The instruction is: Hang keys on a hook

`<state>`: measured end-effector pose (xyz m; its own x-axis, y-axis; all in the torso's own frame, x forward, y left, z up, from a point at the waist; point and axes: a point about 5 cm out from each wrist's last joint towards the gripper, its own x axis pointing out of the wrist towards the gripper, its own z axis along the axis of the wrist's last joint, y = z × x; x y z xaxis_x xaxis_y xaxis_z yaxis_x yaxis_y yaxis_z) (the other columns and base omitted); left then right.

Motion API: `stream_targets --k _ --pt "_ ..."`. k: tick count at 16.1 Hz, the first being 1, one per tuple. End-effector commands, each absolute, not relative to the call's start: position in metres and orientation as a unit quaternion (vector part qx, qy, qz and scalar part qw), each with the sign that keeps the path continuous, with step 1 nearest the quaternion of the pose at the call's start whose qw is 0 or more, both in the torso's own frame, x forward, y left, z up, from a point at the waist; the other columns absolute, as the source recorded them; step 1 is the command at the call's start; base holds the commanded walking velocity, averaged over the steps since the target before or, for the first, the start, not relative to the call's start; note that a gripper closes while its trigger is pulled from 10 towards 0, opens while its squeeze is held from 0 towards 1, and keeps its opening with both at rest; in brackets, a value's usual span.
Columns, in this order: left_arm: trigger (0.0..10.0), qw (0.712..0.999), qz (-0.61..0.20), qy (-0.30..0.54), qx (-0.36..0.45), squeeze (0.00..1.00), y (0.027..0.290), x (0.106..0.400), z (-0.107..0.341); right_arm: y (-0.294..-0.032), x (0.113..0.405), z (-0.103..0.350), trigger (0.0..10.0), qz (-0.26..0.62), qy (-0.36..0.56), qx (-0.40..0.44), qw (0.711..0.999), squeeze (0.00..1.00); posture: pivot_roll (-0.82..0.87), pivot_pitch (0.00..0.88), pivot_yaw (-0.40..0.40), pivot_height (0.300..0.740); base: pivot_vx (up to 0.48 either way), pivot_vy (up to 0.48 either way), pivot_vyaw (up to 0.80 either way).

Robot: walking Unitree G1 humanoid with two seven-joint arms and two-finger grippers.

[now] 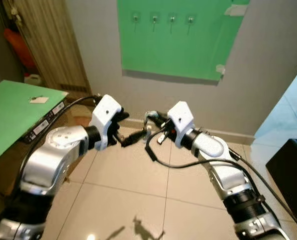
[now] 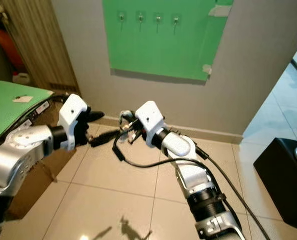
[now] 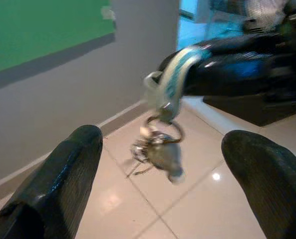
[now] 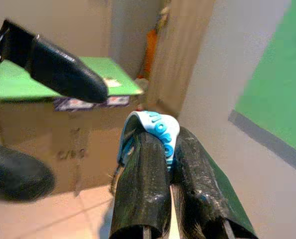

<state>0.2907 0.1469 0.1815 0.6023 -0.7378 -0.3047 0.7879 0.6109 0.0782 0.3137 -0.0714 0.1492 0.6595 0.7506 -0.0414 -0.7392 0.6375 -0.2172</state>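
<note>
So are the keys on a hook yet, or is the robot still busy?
Not yet. Done: the right gripper has the keys pinched by their blue strap. In hand: the open left gripper faces them, seemingly to take over. Left: the hooks on the green board are all bare.

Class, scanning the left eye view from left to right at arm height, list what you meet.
Green-topped table → open left gripper → bunch of keys on a blue-white strap → right gripper, shut on the strap → black box.
</note>
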Motion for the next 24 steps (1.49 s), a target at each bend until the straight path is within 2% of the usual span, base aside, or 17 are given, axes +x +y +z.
stream_targets --k 1,6,10,21,24 --pt "10.0 0.874 -0.457 0.128 0.102 0.0 0.142 0.283 0.182 -0.073 0.311 0.158 0.0 0.437 -0.033 -0.109 0.892 0.0 -0.08 0.0 0.019 0.74 0.0 0.0 0.0" --pt "10.0 0.867 -0.47 0.135 0.099 0.0 0.138 0.279 0.179 -0.085 0.309 0.166 0.0 0.476 -0.021 -0.115 0.872 0.0 -0.09 0.0 0.026 0.74 0.0 0.0 0.0" --pt "10.0 0.875 -0.456 0.137 0.09 0.0 0.145 0.283 0.17 -0.089 0.308 0.176 0.0 0.487 -0.024 -0.1 0.867 0.0 -0.09 0.0 0.029 0.74 0.0 0.0 0.0" --pt "10.0 0.878 -0.463 0.116 0.042 0.0 0.143 0.289 0.168 -0.097 0.311 0.2 0.0 0.476 -0.039 -0.049 0.877 0.0 -0.1 0.0 0.04 0.74 0.0 0.0 0.0" --pt "10.0 0.88 -0.462 0.099 0.037 0.0 0.142 0.292 0.171 -0.096 0.307 0.2 0.0 0.491 -0.035 -0.043 0.869 0.0 -0.09 0.0 0.042 0.74 0.0 0.0 0.0"
